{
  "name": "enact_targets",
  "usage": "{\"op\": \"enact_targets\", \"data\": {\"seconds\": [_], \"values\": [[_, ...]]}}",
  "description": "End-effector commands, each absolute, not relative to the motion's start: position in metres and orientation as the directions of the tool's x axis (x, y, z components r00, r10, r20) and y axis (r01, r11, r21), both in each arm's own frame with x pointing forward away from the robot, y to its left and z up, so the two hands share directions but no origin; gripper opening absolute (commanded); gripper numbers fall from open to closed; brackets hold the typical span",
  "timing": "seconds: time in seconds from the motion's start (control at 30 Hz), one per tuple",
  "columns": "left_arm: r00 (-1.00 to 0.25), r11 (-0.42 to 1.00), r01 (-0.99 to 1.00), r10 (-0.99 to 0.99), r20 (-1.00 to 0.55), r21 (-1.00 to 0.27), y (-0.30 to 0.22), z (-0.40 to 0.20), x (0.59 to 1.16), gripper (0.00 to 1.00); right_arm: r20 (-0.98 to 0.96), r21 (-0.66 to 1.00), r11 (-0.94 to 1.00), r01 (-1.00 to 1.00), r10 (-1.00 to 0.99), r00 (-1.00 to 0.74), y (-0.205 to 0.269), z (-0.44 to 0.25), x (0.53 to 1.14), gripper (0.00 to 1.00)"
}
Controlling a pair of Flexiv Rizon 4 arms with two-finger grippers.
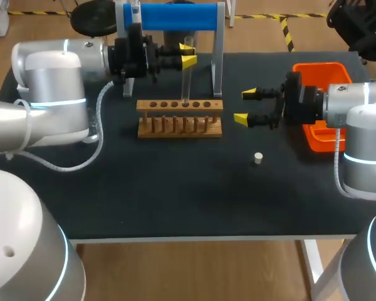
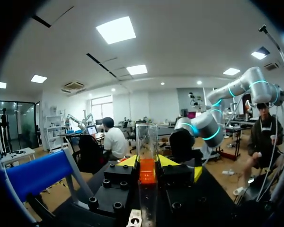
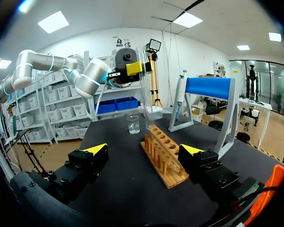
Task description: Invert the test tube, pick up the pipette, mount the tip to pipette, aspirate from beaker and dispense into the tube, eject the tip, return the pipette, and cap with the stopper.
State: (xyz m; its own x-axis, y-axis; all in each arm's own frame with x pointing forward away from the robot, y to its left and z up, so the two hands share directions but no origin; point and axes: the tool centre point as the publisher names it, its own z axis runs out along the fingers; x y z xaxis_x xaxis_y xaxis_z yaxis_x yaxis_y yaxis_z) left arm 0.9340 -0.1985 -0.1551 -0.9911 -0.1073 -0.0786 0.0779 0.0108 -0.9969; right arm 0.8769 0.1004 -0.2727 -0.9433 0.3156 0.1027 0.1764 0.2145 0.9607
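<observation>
L gripper point(image 1: 188, 54) clamps clear glass test tube point(image 1: 186, 81), upright just over wooden rack point(image 1: 180, 125); R gripper point(image 1: 245, 106) spread wide at rack's 3 o'clock.

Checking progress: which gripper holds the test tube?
The left gripper, jaws shut on the upright test tube; the right gripper is open and empty.

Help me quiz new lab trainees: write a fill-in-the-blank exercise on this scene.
1. The left end effector is shut on the ____.
2. The right end effector is ____, holding nothing.
3. The white stopper lies on the ____, apart from the wooden rack.
Missing words: test tube; open; table.
</observation>
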Motion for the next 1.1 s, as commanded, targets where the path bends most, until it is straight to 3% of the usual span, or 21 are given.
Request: {"op": "enact_targets", "data": {"seconds": [0.03, 0.4, 1.1], "values": [[-0.992, 0.007, 0.088, -0.087, -0.089, -0.996, -0.203, -0.159, 0.948, 0.00, 0.101, 0.961, 0.215, 0.176, 0.320, -0.942, 0.101, -0.272, 0.875, 1.00], [-0.988, -0.049, 0.145, -0.069, -0.141, -0.988, -0.198, -0.168, 0.957, 0.00, 0.101, 0.961, 0.215, 0.176, 0.320, -0.942, 0.101, -0.272, 0.875, 1.00], [-0.982, -0.030, 0.175, -0.071, -0.172, -0.984, -0.194, -0.167, 0.950, 0.00, 0.082, 0.954, 0.249, 0.168, 0.324, -0.943, 0.105, -0.278, 0.879, 1.00]]}}
